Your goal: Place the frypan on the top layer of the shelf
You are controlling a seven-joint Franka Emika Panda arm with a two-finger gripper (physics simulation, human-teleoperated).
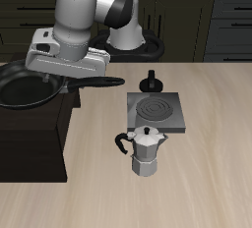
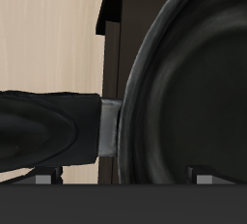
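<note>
Frypan (image 1: 25, 86) atop shelf (image 1: 34, 143), fingers (image 1: 67, 83) astride its rim by the handle.

The round glossy black frypan (image 1: 28, 86) rests on the big blackish-brown shelf (image 1: 34, 143), under the white arm's gripper (image 1: 67, 70); a silver moka pot (image 1: 146, 151) stands beside the square grey burner plate (image 1: 155, 111).

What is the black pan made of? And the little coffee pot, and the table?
The pan looks like glossy black coated metal: light glints along its rim. The coffee pot looks like brushed silvery metal with a black, maybe plastic, handle. The table looks like pale matte wood with faint grain.
</note>
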